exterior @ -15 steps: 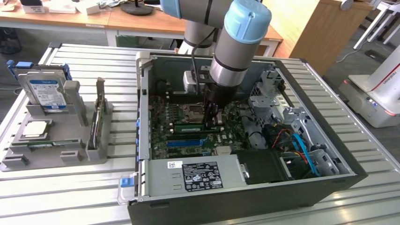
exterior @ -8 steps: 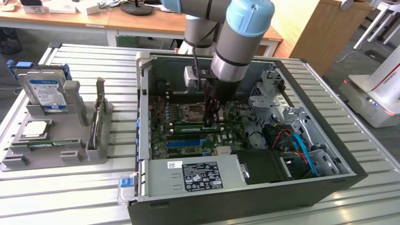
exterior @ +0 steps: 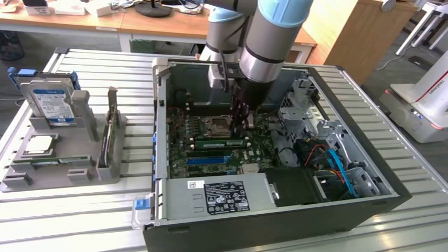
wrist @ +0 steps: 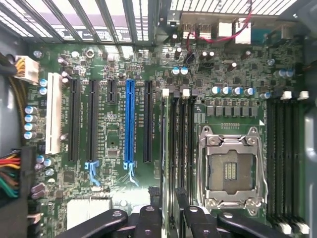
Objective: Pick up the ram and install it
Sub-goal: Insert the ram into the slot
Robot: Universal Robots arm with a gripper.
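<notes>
Pincer: the pincer (exterior: 242, 123) is lowered inside the open computer case (exterior: 364, 178), at centre frame in the exterior view; in the wrist view its fingers (wrist: 148, 218) sit close on either side of a thin edge, open around the ram.
Ram: the ram (wrist: 162, 148) runs edge-on up from the fingers, directly over the black memory slots (wrist: 181, 144) just beside the empty processor socket (wrist: 230, 171); in the exterior view a green stick (exterior: 220, 142) lies along the slots right of centre, just under the pincer.
Seating: it cannot be told whether the stick is fully down or whether the white end latches (wrist: 165, 92) have closed.
Risk of misalignment: if the stick is slightly off the slot line or tilted, pressing could jam it against the slot wall or bend the motherboard (wrist: 114, 139).
Risk of wrong slot: the slots lie tightly side by side, so a small sideways drift could put the edge between two of them.
Risk to neighbours: the open socket sits near, and a slip could strike it.
Holder: the grey tray (exterior: 63, 168) on the counter (exterior: 84, 215), left of frame, keeps the hard drive (exterior: 52, 102) and the processor (exterior: 41, 144).
</notes>
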